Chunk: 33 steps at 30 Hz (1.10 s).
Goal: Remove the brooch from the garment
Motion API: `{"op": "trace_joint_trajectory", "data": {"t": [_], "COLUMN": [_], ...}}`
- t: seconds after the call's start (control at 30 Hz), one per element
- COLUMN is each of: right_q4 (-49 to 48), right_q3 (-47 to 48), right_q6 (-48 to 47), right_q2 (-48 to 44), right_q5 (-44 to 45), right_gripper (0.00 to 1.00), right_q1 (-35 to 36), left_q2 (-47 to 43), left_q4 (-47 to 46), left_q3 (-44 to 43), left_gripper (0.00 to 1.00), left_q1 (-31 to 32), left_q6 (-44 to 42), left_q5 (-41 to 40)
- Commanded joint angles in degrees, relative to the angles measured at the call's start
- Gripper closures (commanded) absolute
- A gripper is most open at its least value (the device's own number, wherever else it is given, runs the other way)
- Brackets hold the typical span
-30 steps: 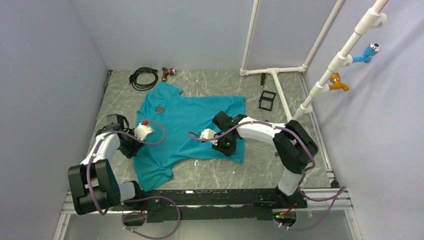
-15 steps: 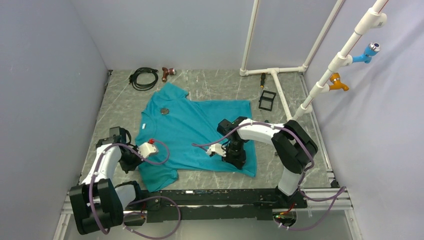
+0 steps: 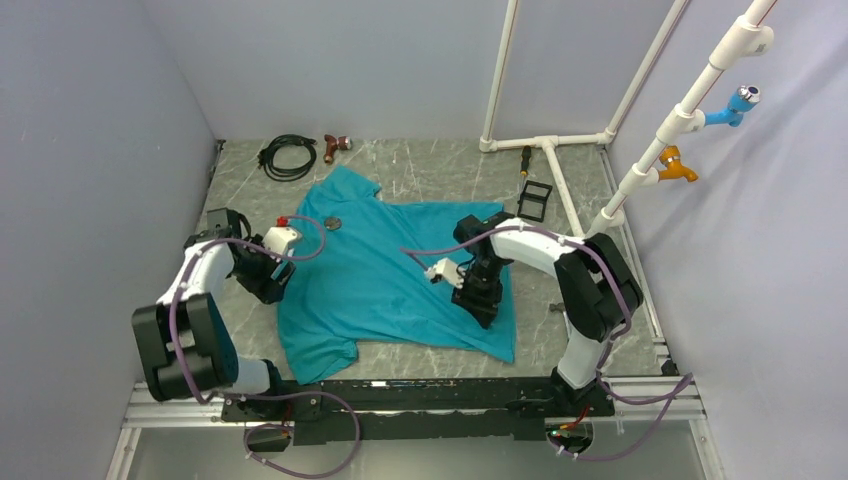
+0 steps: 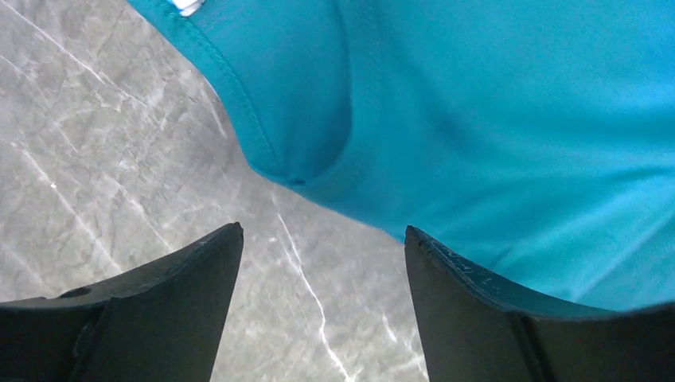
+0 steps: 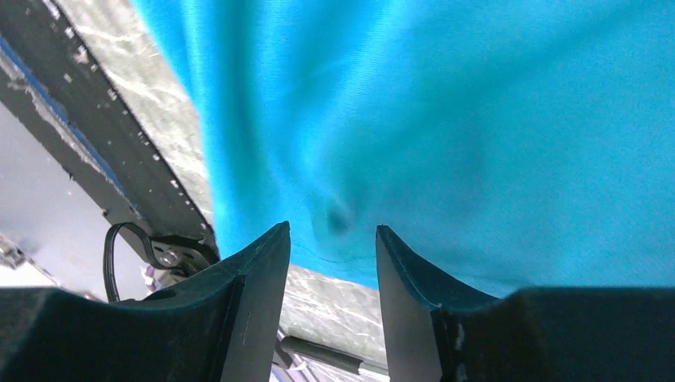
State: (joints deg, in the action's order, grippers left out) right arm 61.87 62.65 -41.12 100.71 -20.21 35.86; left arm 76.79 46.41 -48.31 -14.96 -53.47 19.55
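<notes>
The garment [image 3: 390, 270], a teal t-shirt, lies spread flat on the grey marble table. The brooch [image 3: 331, 222], a small dark disc, sits on it near the far left, by the collar. My left gripper [image 3: 266, 282] is open and empty at the shirt's left edge. In the left wrist view the gripper [image 4: 318, 231] hangs over bare table, with the shirt's hem [image 4: 493, 119] just beyond. My right gripper [image 3: 483, 300] is open and empty over the shirt's right part. In the right wrist view the gripper [image 5: 332, 227] faces the fabric [image 5: 438, 103]. The brooch shows in neither wrist view.
A coiled black cable [image 3: 287, 155] and a reddish-brown tool [image 3: 335, 146] lie at the far left. A screwdriver [image 3: 525, 160], a black frame [image 3: 535, 200] and a white pipe frame [image 3: 562, 195] stand at the far right. Blue [image 3: 740, 100] and orange [image 3: 675, 163] taps hang on the right.
The shirt has slid nearer and to the right and lies flatter. My left gripper dipped nearer, then moved back away along the shirt's left edge. My right gripper moved right.
</notes>
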Motion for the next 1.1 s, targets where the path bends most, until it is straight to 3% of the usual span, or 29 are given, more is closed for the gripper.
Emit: {"op": "trace_joint_trajectory", "data": {"t": [0.0,0.17,0.43,0.53,0.67,0.8,0.87,0.97,1.07], "right_q4": [-0.62,-2.58,-4.12,-2.21,0.60,4.55,6.01,5.38,3.76], "right_q3": [3.36,1.84,-3.42,-4.33,-6.04,-6.44,-5.86,-2.63,3.47], "right_q6": [2.30,3.51,4.76,3.76,1.66,-0.93,-1.79,-1.43,0.38], "right_q2": [1.87,3.48,5.68,6.33,5.87,5.12,4.24,1.59,-0.11], "right_q5": [-1.85,-3.01,0.78,1.32,1.78,0.47,-0.39,-0.98,-3.76], "right_gripper": [0.53,0.54,0.59,0.60,0.62,0.64,0.64,0.62,0.57], "right_q1": [-2.55,-2.25,2.01,2.07,2.27,2.29,2.29,1.53,-2.04], "left_q2": [5.69,11.05,7.59,5.40,2.45,0.58,-0.31,-0.77,-0.99], "left_q4": [-9.46,-9.83,-3.62,-0.80,2.67,9.09,9.99,10.10,6.59], "left_q3": [-1.30,-1.47,3.39,5.54,7.31,6.02,4.11,-2.40,-9.14], "left_gripper": [0.22,0.36,0.79,0.88,0.92,0.89,0.73,0.38,0.28], "left_q1": [1.09,2.07,1.96,1.87,1.87,1.87,1.60,0.95,1.01], "left_q6": [9.66,11.85,4.39,0.63,-3.42,-6.89,-6.83,-3.01,2.54], "left_q5": [-1.92,-4.04,-8.50,-9.39,-9.34,-6.72,-5.52,0.18,8.97]}}
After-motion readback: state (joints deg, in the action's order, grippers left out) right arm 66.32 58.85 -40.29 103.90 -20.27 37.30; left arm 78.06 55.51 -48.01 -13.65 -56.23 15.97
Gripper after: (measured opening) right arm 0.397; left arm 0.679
